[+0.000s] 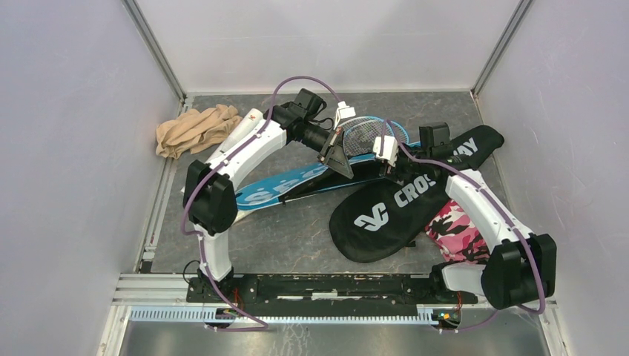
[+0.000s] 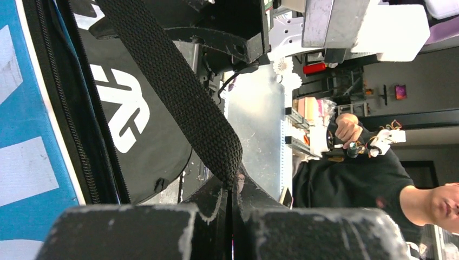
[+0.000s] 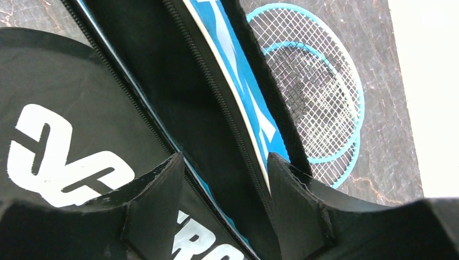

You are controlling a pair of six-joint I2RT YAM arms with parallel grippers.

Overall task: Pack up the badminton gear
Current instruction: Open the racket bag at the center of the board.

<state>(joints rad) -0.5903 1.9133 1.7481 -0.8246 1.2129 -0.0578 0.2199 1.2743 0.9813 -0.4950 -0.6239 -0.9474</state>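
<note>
Nearest, pink camo fabric [image 1: 456,230] peeking out at near-right edge of black CROSSWAY cover [image 1: 393,211] on counter [image 1: 297,237]. Just past that cover's far-left edge: right pincer [image 3: 223,165] released, jaws spread astride zipper rim of blue cover [image 3: 238,70]; left pincer [image 2: 233,187] clenched on black webbing strap [image 2: 178,92] (pulled taut, likely). Farther beyond, rackets [image 3: 311,81] outside, not bagged. Risks: strap slipping from thin grip, mouth collapsing; strings snagging on zipper teeth during insertion.
</note>
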